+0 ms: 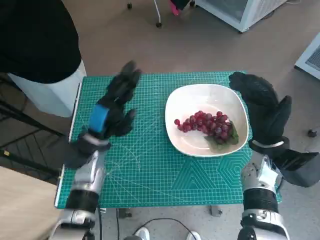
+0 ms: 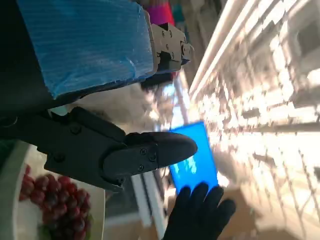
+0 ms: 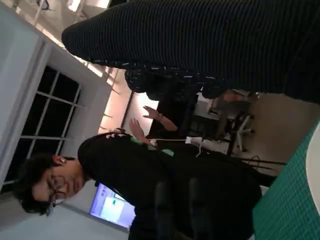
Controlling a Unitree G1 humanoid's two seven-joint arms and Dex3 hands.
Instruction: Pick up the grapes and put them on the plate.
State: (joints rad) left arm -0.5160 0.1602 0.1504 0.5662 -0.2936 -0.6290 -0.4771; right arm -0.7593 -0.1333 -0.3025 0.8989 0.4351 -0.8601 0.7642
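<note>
A green cutting mat [image 1: 150,170] covers the small table, with tan floor all round it and a white appliance [image 1: 240,12] at the 1 o'clock corner of the head view.

The grapes [image 1: 207,124] are a bunch of small dark-red berries with a green leaf [image 1: 225,138] at the end nearest the right arm. The bunch lies flat inside the plate [image 1: 200,97], its long axis running from about 9 o'clock, where a single berry sits slightly apart, toward 4 o'clock, where the leaf is. The plate is white, rounded-square and shallow, on the right half of the mat.

At 3 o'clock of the plate the right hand [image 1: 264,107] in its black glove hangs over the plate's rim and the mat's edge, fingers loosely apart and holding nothing.

At 9 o'clock of the plate, well apart from it, the left hand [image 1: 114,112] is raised above the mat, its fingers [image 2: 150,152] spread and empty.

A person in a black top [image 3: 165,170] stands near the table's far left corner, wearing white trousers [image 1: 52,90].
</note>
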